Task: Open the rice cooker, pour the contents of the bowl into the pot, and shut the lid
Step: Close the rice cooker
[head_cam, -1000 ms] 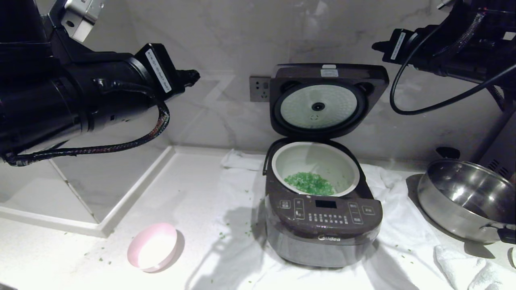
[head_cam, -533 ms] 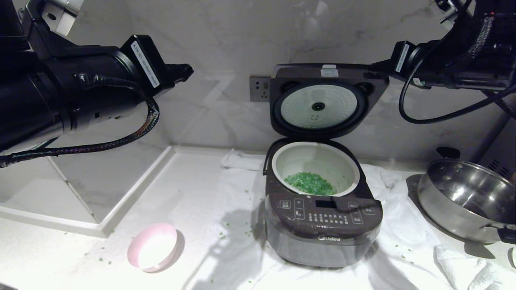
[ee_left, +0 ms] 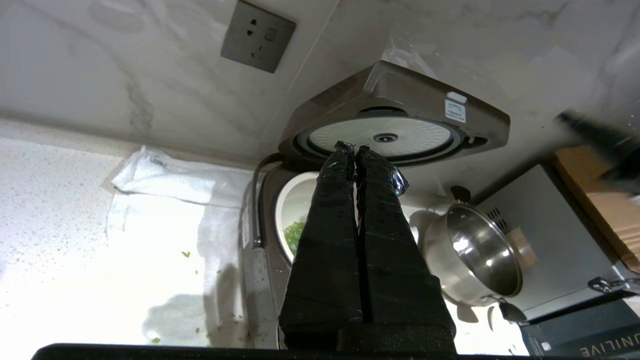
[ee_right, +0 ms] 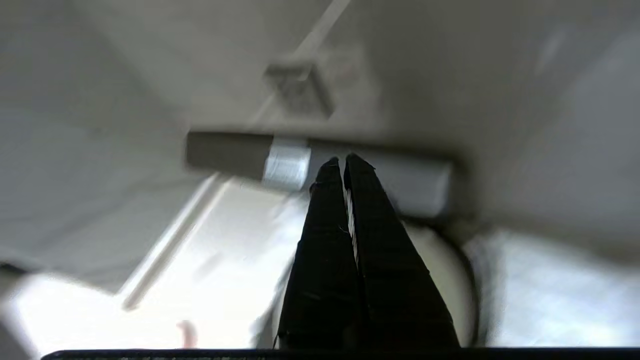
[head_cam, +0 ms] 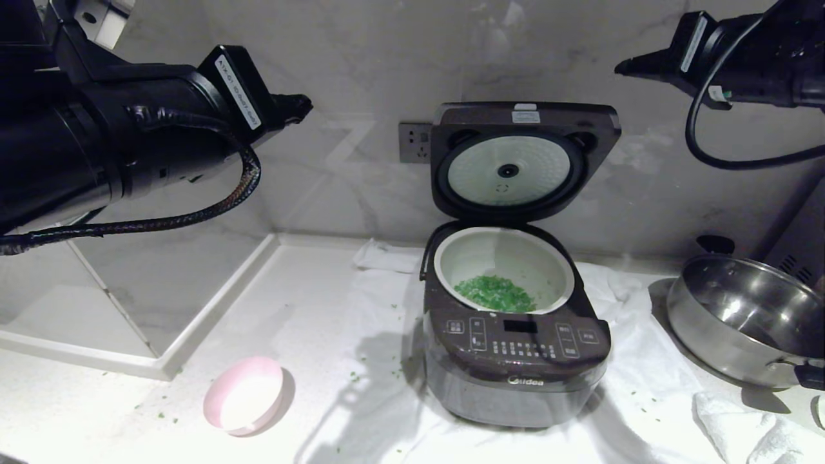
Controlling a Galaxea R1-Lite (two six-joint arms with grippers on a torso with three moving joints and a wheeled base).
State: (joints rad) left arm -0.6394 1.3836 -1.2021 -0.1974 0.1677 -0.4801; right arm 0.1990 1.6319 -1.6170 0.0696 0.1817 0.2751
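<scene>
Left gripper (head_cam: 303, 106) closed, empty, parked high at left. We see the bowl (head_cam: 244, 394) emptied on the tabletop (head_cam: 97, 412) — its green bits (head_cam: 495, 293) already sit in the pot (head_cam: 504, 267) of the rice cooker (head_cam: 515, 335). The lid (head_cam: 523, 158) stands upright; right gripper (head_cam: 622, 66), closed, hovers beside its top corner — likely to push it down.

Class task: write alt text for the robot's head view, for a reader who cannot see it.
An open rice cooker, lid raised, holds chopped green bits in its pot. An empty pink bowl sits left; both shut hands, left and right, hang above.
</scene>
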